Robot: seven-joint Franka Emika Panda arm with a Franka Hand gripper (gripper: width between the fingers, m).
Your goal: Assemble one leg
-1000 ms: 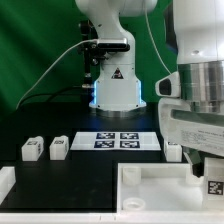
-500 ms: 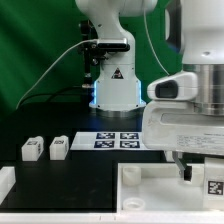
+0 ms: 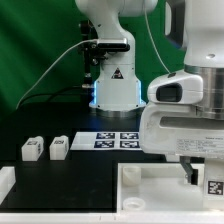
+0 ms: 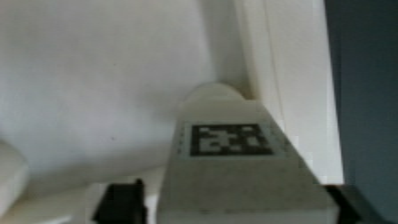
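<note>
Clearly the gripper (image 3: 191, 176) straddles the leg (image 4: 235, 150), its tagged face upright over the white panel (image 3: 150, 190) at five o'clock in the exterior view. Screw it slowly into the corner socket, I judge. Two spare legs (image 3: 45, 149) sit at nine o'clock; one marker board (image 3: 117, 141) lies centre.

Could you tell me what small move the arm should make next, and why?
Probably close on the leg at this height, then turn it. In the wrist view a tagged leg sits right ahead between the fingertips, and the gripper hangs just above the panel.
</note>
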